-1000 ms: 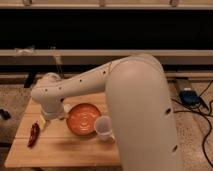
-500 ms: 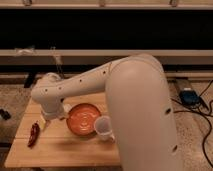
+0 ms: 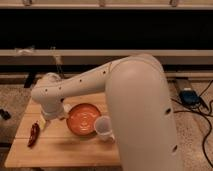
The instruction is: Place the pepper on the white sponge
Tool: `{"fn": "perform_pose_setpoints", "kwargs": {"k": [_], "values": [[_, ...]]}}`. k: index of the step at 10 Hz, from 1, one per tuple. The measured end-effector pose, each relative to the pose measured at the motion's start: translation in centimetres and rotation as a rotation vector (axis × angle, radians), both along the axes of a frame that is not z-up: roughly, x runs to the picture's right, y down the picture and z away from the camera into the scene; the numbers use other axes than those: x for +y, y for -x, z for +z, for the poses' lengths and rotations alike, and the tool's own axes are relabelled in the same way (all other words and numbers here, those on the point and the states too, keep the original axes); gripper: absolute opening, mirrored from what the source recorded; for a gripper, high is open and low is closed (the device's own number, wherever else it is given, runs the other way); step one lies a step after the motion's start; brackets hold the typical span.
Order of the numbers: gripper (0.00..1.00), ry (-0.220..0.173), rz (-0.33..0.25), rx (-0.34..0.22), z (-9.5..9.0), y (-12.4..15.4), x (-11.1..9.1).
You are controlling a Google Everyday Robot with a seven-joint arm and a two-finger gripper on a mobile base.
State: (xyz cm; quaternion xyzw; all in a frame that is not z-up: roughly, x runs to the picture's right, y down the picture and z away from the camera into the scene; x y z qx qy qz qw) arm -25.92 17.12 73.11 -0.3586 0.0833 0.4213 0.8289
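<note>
The pepper (image 3: 33, 134) is a small dark red chili lying on the left part of the wooden table (image 3: 60, 150). My gripper (image 3: 51, 118) hangs down from the white arm (image 3: 85, 85), just right of the pepper and at the left edge of the orange plate (image 3: 81, 120). It is apart from the pepper. A small pale patch (image 3: 42, 122) shows between the gripper and the pepper; I cannot tell whether it is the white sponge.
A translucent white cup (image 3: 103, 127) stands at the plate's right edge. The arm's large white body (image 3: 145, 115) covers the table's right side. Dark shelving runs behind the table. Cables and a blue device (image 3: 189, 95) lie on the floor at right.
</note>
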Motion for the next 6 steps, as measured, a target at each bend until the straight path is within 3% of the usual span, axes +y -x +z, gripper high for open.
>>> {"fn": "perform_pose_setpoints", "kwargs": {"k": [4,6], "values": [[0.8,-0.008,0.002,0.01,0.2,-0.1,0.0],[0.8,-0.049,-0.021,0.019,0.5,1.9,-0.1]]}}
